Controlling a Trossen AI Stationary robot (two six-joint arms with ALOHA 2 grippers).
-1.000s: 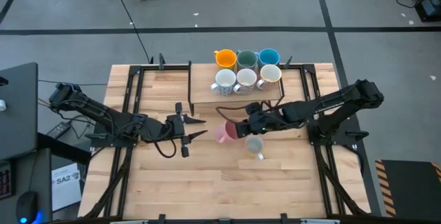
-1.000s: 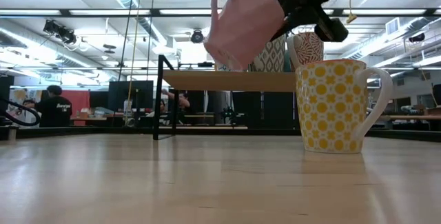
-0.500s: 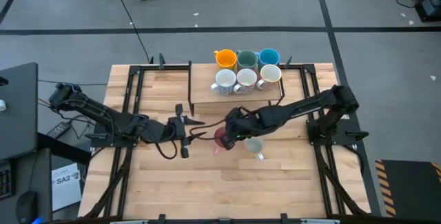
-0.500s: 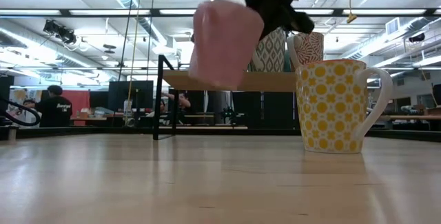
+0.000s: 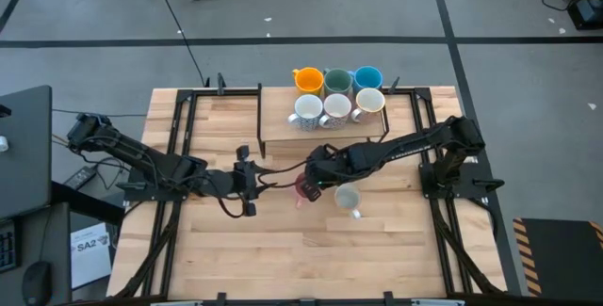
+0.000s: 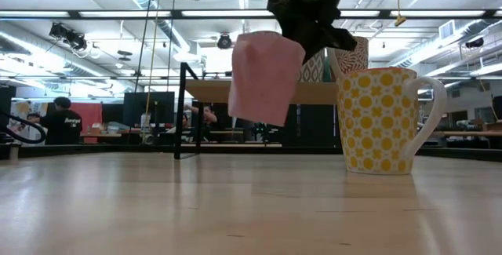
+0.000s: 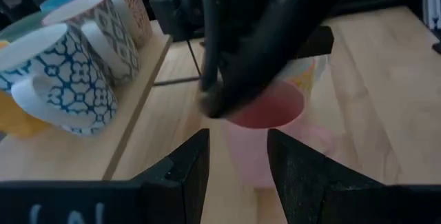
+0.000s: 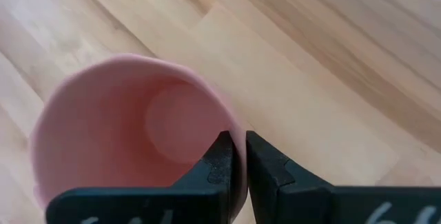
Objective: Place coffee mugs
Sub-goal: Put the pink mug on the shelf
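I have the pink mug (image 5: 303, 190) pinched by its rim in the right gripper (image 5: 313, 180); its two fingers (image 8: 222, 156) are clamped tight on the mug wall, one inside and one outside. The mug hangs above the table (image 5: 283, 249), clear of the wood, a little tilted, mouth upward. In the low view I see it (image 6: 265, 77) well off the surface, with the right arm coming down onto it from above.

Just beside the pink mug, on the side away from the left arm, the yellow-patterned mug (image 5: 348, 199) stands upright on the table, handle pointing away from the shelf (image 5: 278, 127). It is not touching the pink one.

My left gripper (image 5: 267, 182) is higher than the pink mug and off to one side of it. Its fingers (image 7: 180, 172) stand apart with nothing between them, and they point straight at the pink mug (image 7: 265, 124).

Beyond the pink mug, six more mugs sit on the raised wooden shelf in two rows. The far row holds the orange mug (image 5: 308, 80), the dark green mug (image 5: 337, 82) and the blue mug (image 5: 367, 78). The near row holds three patterned white mugs (image 5: 336, 108), side by side and touching or nearly so.
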